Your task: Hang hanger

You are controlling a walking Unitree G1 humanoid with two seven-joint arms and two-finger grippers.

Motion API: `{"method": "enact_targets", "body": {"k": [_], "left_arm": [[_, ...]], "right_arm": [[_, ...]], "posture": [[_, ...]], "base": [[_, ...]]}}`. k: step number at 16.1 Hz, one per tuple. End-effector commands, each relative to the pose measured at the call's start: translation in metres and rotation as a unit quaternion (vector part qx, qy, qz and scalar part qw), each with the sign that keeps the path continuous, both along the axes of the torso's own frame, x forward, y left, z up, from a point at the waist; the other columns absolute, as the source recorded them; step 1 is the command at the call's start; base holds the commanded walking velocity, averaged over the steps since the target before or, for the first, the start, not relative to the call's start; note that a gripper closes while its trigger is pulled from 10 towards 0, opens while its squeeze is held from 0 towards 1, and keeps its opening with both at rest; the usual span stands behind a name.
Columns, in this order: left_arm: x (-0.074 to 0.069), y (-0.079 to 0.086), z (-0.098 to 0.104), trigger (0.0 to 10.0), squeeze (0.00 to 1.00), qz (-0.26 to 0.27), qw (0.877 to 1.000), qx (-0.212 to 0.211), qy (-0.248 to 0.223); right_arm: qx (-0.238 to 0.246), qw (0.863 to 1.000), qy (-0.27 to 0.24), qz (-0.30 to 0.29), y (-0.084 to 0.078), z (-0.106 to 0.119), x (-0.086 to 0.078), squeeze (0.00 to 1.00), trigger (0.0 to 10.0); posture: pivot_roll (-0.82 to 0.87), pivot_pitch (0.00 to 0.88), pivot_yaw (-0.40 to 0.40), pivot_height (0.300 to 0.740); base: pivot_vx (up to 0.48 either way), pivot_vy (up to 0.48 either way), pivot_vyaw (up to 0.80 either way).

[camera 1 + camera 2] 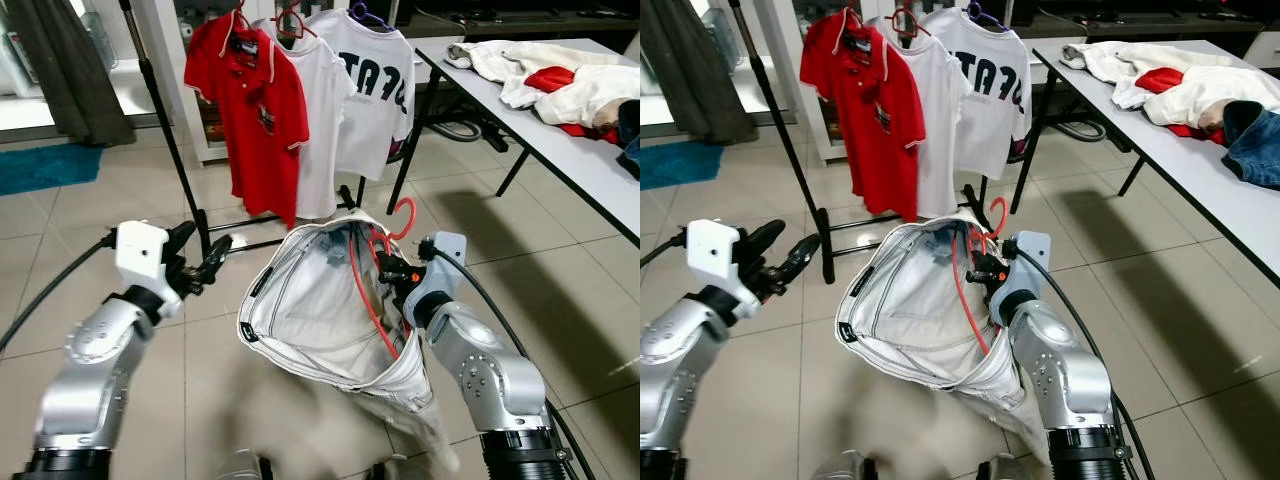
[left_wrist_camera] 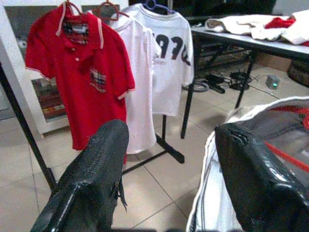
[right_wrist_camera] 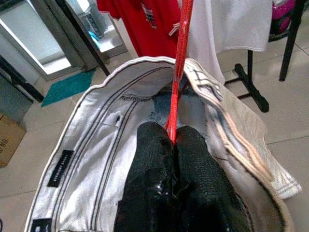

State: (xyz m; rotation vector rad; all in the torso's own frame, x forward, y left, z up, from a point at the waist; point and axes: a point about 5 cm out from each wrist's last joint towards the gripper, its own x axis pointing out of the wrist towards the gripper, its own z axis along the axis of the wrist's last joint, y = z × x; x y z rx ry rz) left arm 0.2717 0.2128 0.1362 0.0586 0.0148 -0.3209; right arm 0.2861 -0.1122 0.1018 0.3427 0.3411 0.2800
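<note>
Two black fingers (image 3: pixel 193 169) of the right gripper (image 1: pixel 392 272) are pressed together on the thin bar of a red hanger (image 1: pixel 372 280), which is threaded inside a white garment (image 1: pixel 320 310) (apparently jeans-style trousers with dark stitching and a black label). The hanger's hook (image 1: pixel 404 215) rises above the garment's open waistband, and the garment sags from the gripper toward the tiled floor (image 1: pixel 120 200). The left gripper (image 1: pixel 205 262) hovers to the left of the garment, its fingers (image 2: pixel 91 179) spread apart around nothing. Beyond both stands a black clothes rack (image 1: pixel 165 130) carrying a red polo shirt (image 1: pixel 250 110), a plain white shirt (image 1: pixel 322 120) and a printed white T-shirt (image 1: pixel 375 85). A grey table (image 1: pixel 560 130) at right bears heaped clothing (image 1: pixel 560 85).
</note>
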Motion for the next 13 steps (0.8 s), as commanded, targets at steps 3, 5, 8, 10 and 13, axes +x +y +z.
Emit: {"method": "enact_targets", "body": {"k": [3, 5, 8, 10, 13], "left_arm": [[0.008, -0.007, 0.006, 10.0, 0.0, 0.037, 0.999, 0.003, -0.022], [0.007, -0.013, 0.007, 10.0, 0.0, 0.041, 0.999, 0.013, -0.024], [0.004, -0.018, 0.004, 10.0, 0.0, 0.037, 0.999, 0.031, -0.022], [0.003, -0.02, 0.006, 10.0, 0.0, 0.035, 0.998, 0.046, -0.025], [-0.006, -0.019, 0.007, 10.0, 0.0, 0.037, 0.997, 0.056, -0.024]], "right_arm": [[0.017, 0.995, -0.096, 0.008, -0.003, 0.035, 0.006, 0.0, 10.0], [0.02, 0.994, -0.109, 0.012, -0.004, 0.038, 0.007, 0.0, 10.0], [0.039, 0.991, -0.123, 0.019, 0.002, 0.043, 0.009, 0.0, 10.0], [0.047, 0.991, -0.126, 0.023, 0.004, 0.046, 0.011, 0.0, 10.0], [0.07, 0.99, -0.125, 0.015, 0.005, 0.048, 0.016, 0.0, 10.0]], "posture": [[-0.01, 0.0, 0.018, 0.705], [0.0, 0.0, 0.011, 0.705], [0.02, 0.0, 0.005, 0.705], [0.04, 0.0, -0.019, 0.705], [0.06, 0.0, -0.026, 0.705]], "base": [[0.0, 0.0, 0.0], [0.242, 0.0, 0.0], [0.294, -0.257, 0.72], [0.302, -0.261, 0.8], [0.305, -0.257, 0.0]]}}
